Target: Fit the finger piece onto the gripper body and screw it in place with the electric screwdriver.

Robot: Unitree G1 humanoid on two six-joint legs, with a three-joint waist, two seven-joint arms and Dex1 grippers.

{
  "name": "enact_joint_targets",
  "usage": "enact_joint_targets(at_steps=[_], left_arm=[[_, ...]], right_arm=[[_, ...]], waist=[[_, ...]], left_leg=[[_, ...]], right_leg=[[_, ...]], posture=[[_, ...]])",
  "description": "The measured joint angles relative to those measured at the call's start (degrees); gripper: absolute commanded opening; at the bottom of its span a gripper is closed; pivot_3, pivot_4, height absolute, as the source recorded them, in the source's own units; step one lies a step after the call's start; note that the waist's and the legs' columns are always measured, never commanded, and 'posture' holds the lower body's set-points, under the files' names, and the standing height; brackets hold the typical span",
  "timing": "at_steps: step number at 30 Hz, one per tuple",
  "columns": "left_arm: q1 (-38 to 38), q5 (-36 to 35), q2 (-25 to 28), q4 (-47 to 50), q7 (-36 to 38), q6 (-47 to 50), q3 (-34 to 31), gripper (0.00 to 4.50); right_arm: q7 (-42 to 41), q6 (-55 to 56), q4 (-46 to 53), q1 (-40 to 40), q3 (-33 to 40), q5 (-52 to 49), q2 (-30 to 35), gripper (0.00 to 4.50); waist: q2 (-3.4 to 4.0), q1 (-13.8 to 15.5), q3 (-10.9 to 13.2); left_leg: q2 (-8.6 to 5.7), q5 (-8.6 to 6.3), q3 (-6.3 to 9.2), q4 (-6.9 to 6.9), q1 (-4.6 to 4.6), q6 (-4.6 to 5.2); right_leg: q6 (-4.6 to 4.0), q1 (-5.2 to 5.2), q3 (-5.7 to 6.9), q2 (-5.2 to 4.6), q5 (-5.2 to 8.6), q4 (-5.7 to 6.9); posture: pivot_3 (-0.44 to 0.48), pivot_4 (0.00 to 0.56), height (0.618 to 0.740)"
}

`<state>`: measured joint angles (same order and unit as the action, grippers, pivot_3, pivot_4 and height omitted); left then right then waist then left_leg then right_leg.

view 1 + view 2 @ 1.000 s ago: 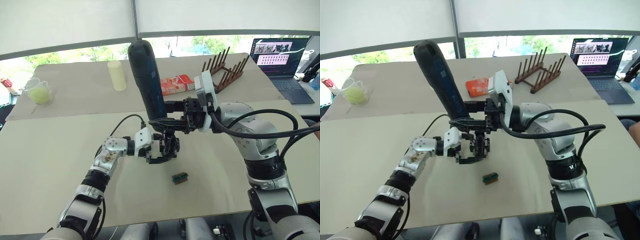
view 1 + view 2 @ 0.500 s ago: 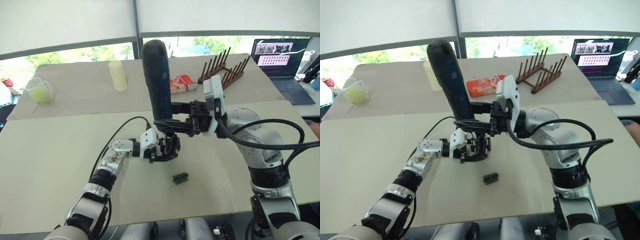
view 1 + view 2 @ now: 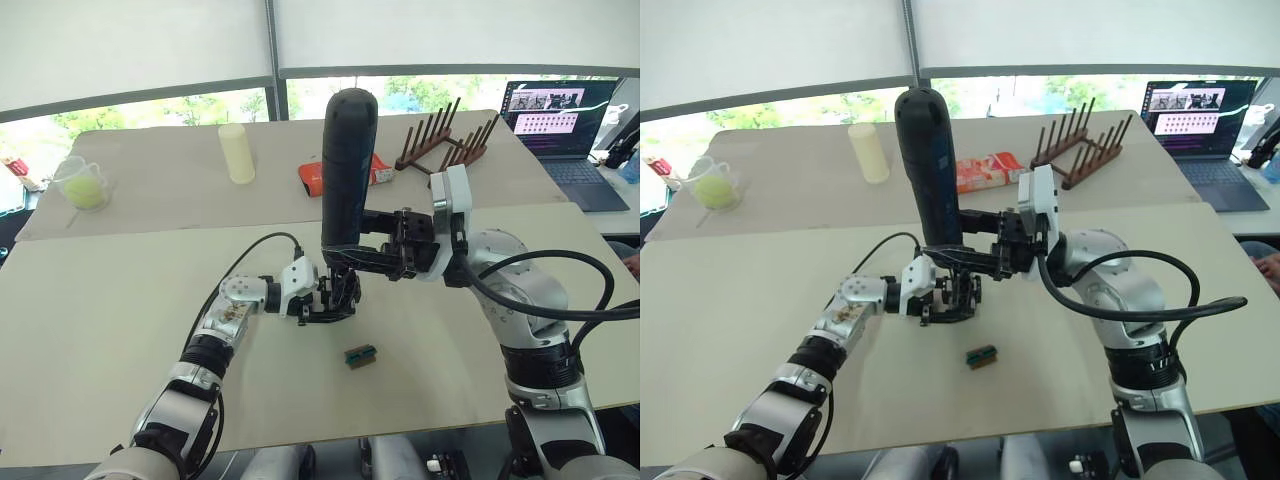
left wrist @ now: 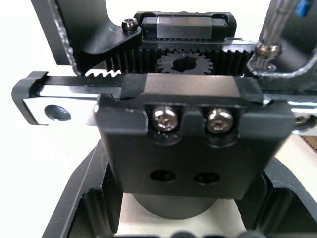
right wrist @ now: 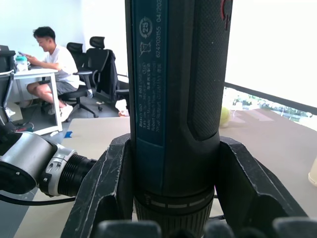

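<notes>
The gripper body [image 3: 338,296] sits on the table [image 3: 100,300], clamped between the fingers of the left gripper [image 3: 325,298], which steadies it so it cannot turn under the driver. Just above it, the right gripper [image 3: 350,250] is clamped around the lower barrel of the electric screwdriver [image 3: 346,170], holding it nearly upright so its bit [image 4: 271,29] comes straight down onto a screw [image 4: 264,49] at the body's edge. The finger piece [image 4: 193,144] appears seated against the body's rail, the driver's bit on its screw. A small green-brown block [image 3: 360,355] lies near, just below both grippers, untouched.
</notes>
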<state>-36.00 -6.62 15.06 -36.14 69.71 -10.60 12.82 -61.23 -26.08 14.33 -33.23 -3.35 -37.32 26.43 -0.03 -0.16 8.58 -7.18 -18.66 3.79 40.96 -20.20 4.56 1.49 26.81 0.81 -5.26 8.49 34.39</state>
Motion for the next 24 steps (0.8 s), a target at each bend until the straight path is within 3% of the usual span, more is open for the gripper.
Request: enact_joint_targets(at_steps=[24], left_arm=[[-0.1, 1.1, -0.4, -1.2, -1.0, -0.5, 0.4, 2.37]], right_arm=[[-2.5, 1.1, -6.1, -4.2, -4.6, 1.7, 0.6, 1.89]], waist=[[-0.21, 0.2, -0.5]], left_leg=[[0.07, -0.03, 0.05, -0.18, 0.62, 0.03]], right_leg=[[0.01, -0.6, 0.0, -0.01, 0.01, -0.27]], posture=[[0.0, 0.15, 0.74]])
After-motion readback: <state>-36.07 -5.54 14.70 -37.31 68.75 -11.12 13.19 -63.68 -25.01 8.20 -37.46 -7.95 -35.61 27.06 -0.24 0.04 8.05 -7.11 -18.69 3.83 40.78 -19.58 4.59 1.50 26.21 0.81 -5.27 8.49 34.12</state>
